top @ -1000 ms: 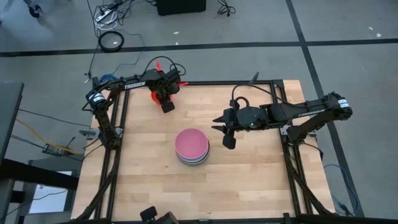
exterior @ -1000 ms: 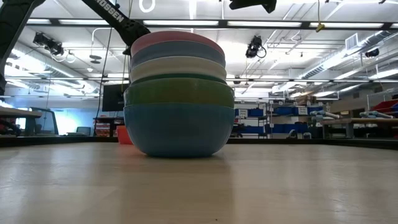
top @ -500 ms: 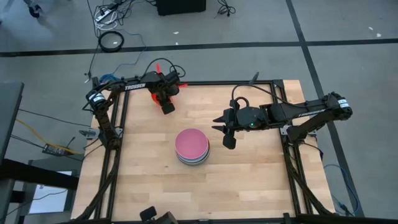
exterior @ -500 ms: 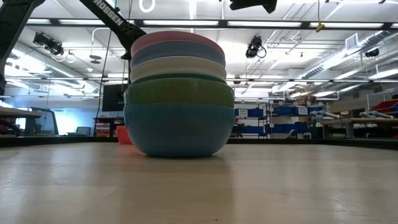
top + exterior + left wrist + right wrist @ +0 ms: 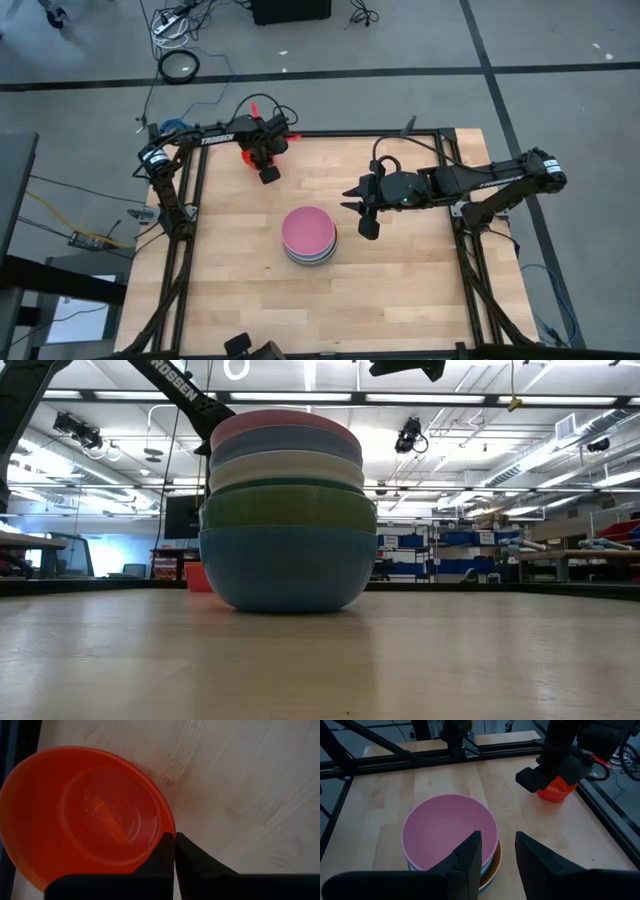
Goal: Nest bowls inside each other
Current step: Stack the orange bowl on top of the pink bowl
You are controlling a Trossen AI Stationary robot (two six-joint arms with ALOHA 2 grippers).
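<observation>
One stack of nested bowls fills the near middle of the table in the low view, blue at the bottom, green above it, then white and a bluish one, pink on top, mouths up; an orange rim peeks from the stack's side in the right wrist view. Just beside the stack, the right gripper hovers with its fingers standing apart and nothing between them. Farther back, near the table's far left corner, sits the red bowl, small, upright, mouth up, resting on the wood. The left gripper is over it, its fingers pinched together on the bowl's rim, so it appears to grip the thin wall there. By the look of it, the red bowl is light, stiff plastic, smooth and likely slippery; the rim is the sensible hold, since the wall is thin enough for a pinch. Being round, it has no long axis to mind; only the mouth must stay up so it drops into the pink bowl
</observation>
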